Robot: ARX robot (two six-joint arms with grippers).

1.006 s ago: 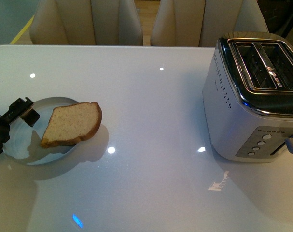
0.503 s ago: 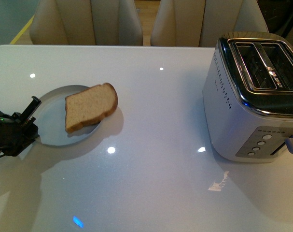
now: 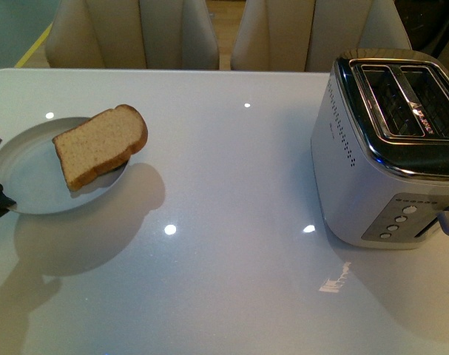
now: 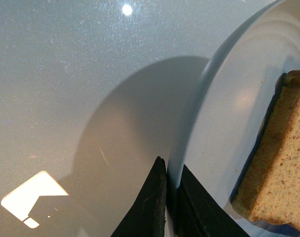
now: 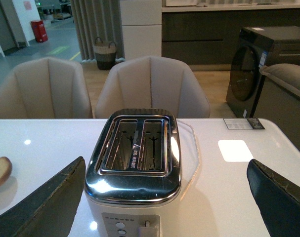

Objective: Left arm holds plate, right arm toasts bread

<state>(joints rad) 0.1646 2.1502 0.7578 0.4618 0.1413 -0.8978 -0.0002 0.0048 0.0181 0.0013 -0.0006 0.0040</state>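
The left gripper (image 4: 170, 172) is sitting at the near left edge of the white table (image 3: 231, 281). Its two dark fingers (image 4: 150, 210) are squeezing together on the rim of the plate (image 3: 28, 185), one finger on the outside of the rim and one on the inside. The plate is hanging a little above the table, and its round shadow is falling on the table under it. The bread (image 3: 100, 146) is lying on the far side of the plate, across from the fingers and not touching them. Its rounded top is sticking out past the plate's rim. The right gripper (image 5: 164, 165) is holding nothing, and its two fingers are spread wide apart. It is looking at the silver toaster (image 3: 357, 155), which is showing in the gap between those fingers but not touching them. The toaster is standing on the right side of the table, well apart from the plate, with its two slots facing up. Behind the table, two pale chairs (image 3: 135, 33) are standing side by side.
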